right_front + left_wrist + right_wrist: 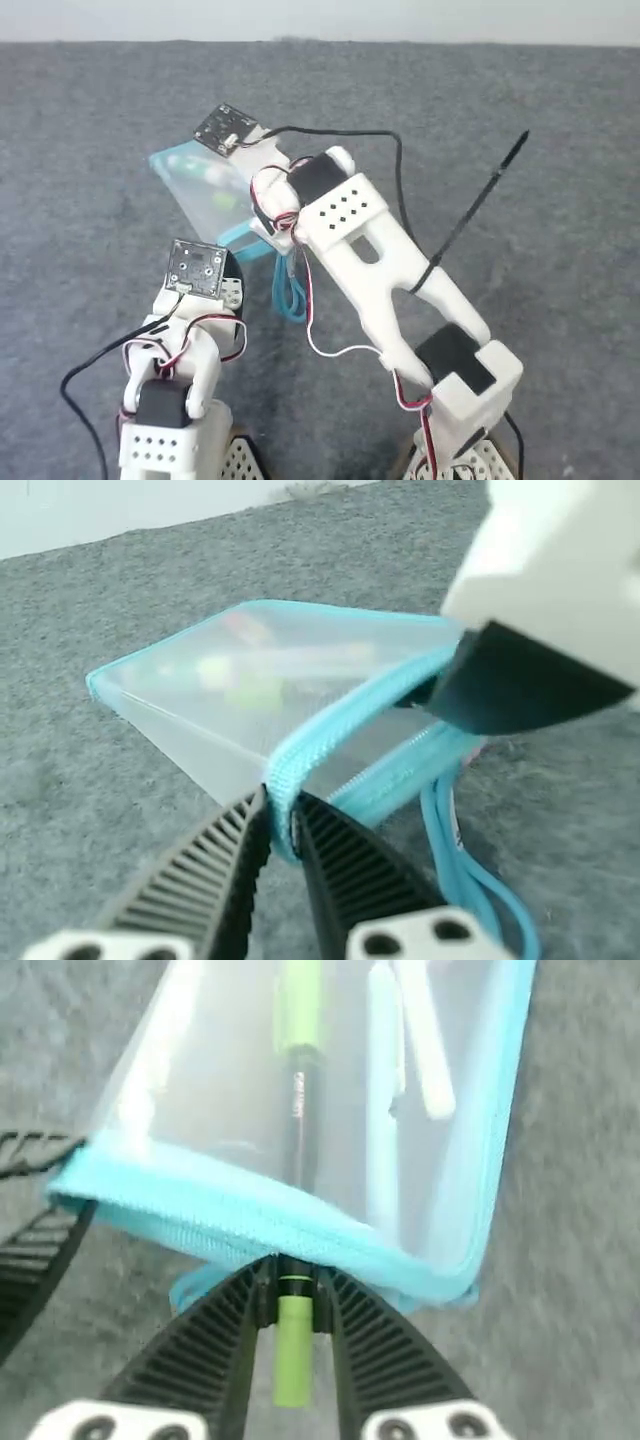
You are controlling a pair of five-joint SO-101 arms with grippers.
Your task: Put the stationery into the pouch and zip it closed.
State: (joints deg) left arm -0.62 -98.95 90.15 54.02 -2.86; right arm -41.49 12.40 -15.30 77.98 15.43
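Right now everything hinges on how the green pen [290, 1355] lines up with the pouch [200, 1090]. The right gripper [293, 1282] is pressed onto the pen's tail end, directly at the pouch's mouth. The pen's long axis points straight away from the gripper, under the cyan zip lip [240, 1222] and toward the closed far end. A dark barrel seen through the clear wall sits in line with it, so the pen looks largely inside already, alongside two pale pens [385, 1110]. In the high view the pouch [195, 180] lies on the grey desk [80, 250], left of centre and on the far side, with its mouth facing the arms. The left gripper [280, 815] is pinched shut on the zip lip [330, 725] at the near corner and holds it raised, which keeps the mouth gaping. A cyan wrist loop [290, 295] trails toward the near side. The right arm is the one at the opening, so I judge the next move to be a short push along that axis, followed by release.
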